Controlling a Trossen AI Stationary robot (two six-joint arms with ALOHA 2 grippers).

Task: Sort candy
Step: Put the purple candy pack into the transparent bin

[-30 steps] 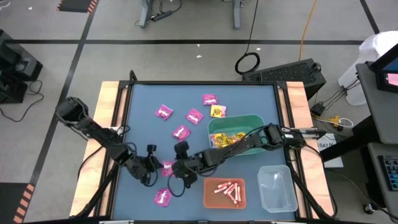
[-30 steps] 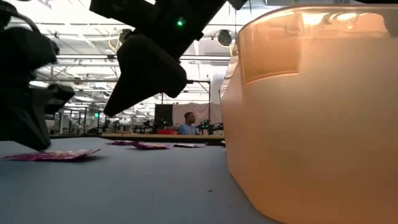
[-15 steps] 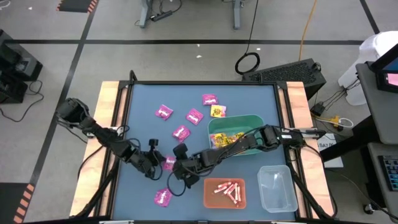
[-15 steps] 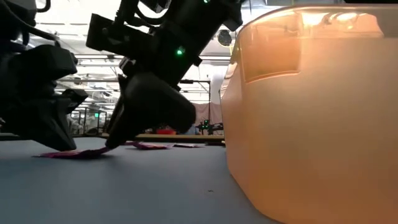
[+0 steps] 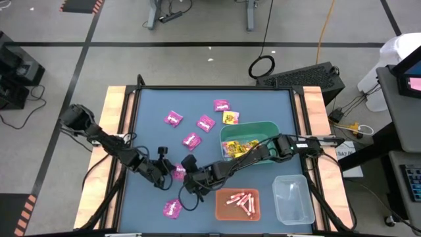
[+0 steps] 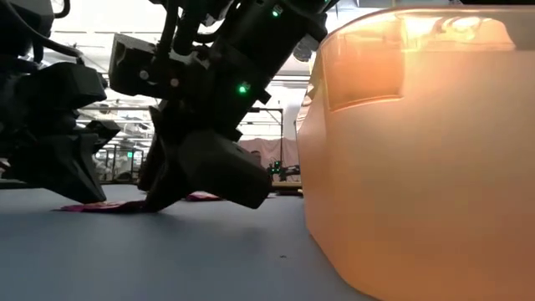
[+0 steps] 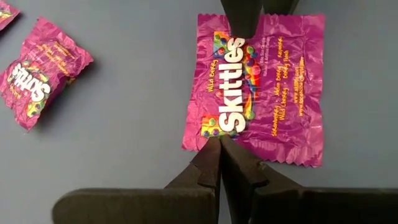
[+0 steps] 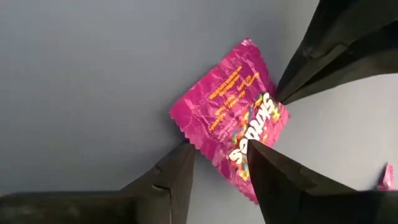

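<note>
High view: both arms meet at the front-left of the blue-topped table [image 5: 151, 105]. Left tool [image 5: 162, 172] and right tool [image 5: 186, 182] flank one magenta-purple square candy packet [image 5: 177, 172]. More purple packets are scattered mid-table and one at the front edge. Green plastic bin [image 5: 263, 126] holds yellow packets, orange plastic bin [image 5: 238, 205] holds pink-white sticks, clear plastic bin [image 5: 293, 197] looks empty.

Low view: both tools down at the table surface, packet flat beneath them; orange bin fills the right side.

Left wrist view: left tool closed, holding nothing, tip pressed at the packet's edge, apparently pinning it.

Right wrist view: right tool [image 8: 217, 165] partly open, fingers straddling the packet's corner edge, not clamped yet; left tool's tip is on the far side.

Step in hand, by my read: grasping this purple packet. Next move needs the right tool to close on the corner, left to release, then lift and carry to a bin, likely the clear one. Risk: thin wrapper slips out.
</note>
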